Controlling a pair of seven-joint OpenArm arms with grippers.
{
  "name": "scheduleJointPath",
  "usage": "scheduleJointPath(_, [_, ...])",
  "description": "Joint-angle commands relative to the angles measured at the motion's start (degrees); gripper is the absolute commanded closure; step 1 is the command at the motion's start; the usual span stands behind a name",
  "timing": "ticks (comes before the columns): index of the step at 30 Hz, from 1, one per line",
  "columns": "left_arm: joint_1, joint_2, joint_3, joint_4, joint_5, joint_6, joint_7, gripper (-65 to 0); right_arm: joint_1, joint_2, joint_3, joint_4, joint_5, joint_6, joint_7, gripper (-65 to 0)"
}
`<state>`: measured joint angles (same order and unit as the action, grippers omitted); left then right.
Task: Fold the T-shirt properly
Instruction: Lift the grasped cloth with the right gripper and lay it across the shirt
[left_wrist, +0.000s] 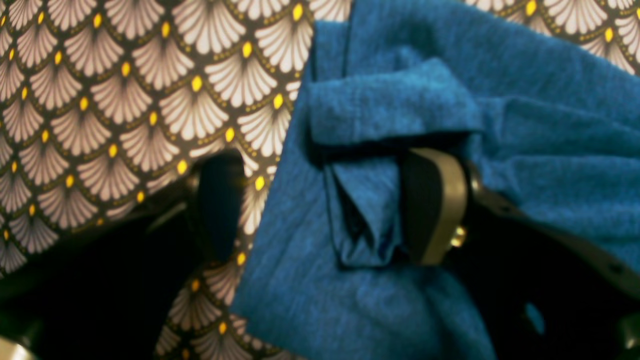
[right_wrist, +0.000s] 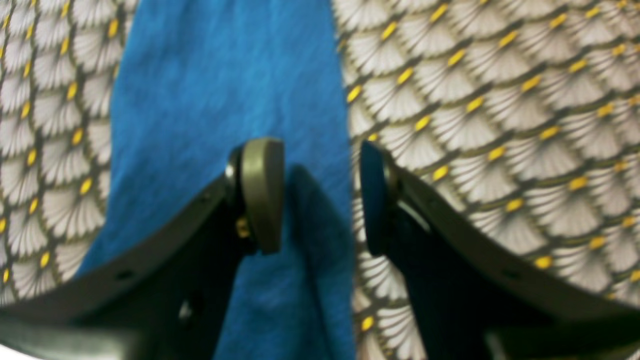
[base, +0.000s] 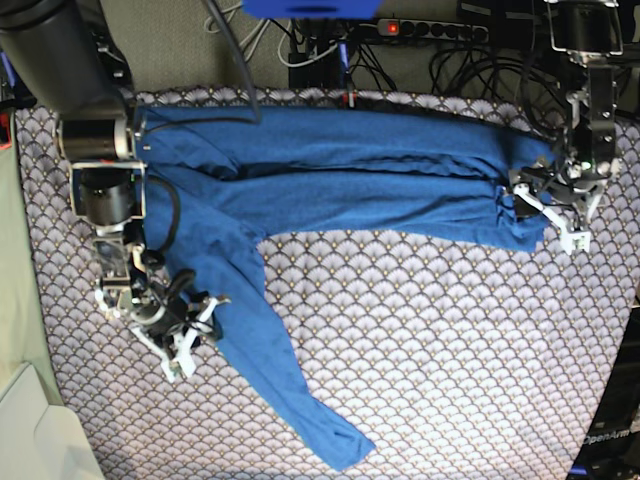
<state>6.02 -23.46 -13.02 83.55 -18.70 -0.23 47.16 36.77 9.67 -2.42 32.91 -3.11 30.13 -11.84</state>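
The blue T-shirt (base: 350, 175) lies along the far side of the table, folded lengthwise. One long sleeve (base: 270, 360) runs down toward the front middle. My left gripper (base: 548, 210) is at the shirt's right end. In the left wrist view it (left_wrist: 327, 205) is open. A bunched fold of the shirt (left_wrist: 365, 210) lies between the jaws, against the right pad (left_wrist: 435, 205). My right gripper (base: 195, 330) is at the sleeve's left edge. In the right wrist view it (right_wrist: 317, 197) is open and straddles the edge of the blue fabric (right_wrist: 215, 90).
The scallop-patterned table cover (base: 420, 330) covers the whole table. A power strip and cables (base: 430, 30) lie behind the far edge. A pale object (base: 30, 430) sits off the front left corner. The right arm's dark upper links (base: 60, 50) stand at the far left.
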Motion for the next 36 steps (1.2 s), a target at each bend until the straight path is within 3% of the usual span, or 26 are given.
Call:
scheduleJointPath(1, [-0.7, -0.84, -0.3, 0.72, 0.11, 0.1, -0.78, -47.2, 1.86, 0.39, 0.09, 0.98, 0.78, -0.02, 1.33, -25.9])
scheduleJointPath(14, [-0.7, -0.84, -0.3, 0.72, 0.11, 0.1, -0.78, -47.2, -0.86, 0.13, 0.0, 0.9, 0.78, -0.11, 1.42, -25.0])
scheduleJointPath(17, [-0.7, -0.84, -0.3, 0.72, 0.11, 0.1, -0.78, -47.2, -0.95, 0.13, -0.09, 0.9, 0.78, -0.11, 1.42, -16.8])
scheduleJointPath(20, [-0.7, -0.84, -0.3, 0.72, 0.11, 0.1, -0.78, -47.2, -0.95, 0.31, -0.09, 0.9, 0.7, -0.11, 1.42, -1.5])
scheduleJointPath(26, [-0.35, -0.84, -0.3, 0.72, 0.11, 0.01, -0.78, -47.2, -0.86, 0.39, -0.09, 1.78, 0.87, 0.33, 0.98, 0.0])
scheduleJointPath(30, [-0.18, -0.84, -0.21, 0.72, 0.11, 0.01, -0.78, -47.2, -4.64, 0.48, 0.0, 11.18, 1.05, 1.56, -1.92, 0.0])
scheduleJointPath(33, [-0.18, -0.84, -0.21, 0.72, 0.11, 0.01, -0.78, -47.2, -9.39, 0.04, 0.17, 24.19, 1.05, 3.94, -7.99, 0.0])
scheduleJointPath(36, [-0.18, -0.84, -0.21, 0.72, 0.11, 0.01, -0.78, -47.2, -14.58, -1.54, 0.17, 36.94, 0.96, 4.11, -13.44, 0.0])
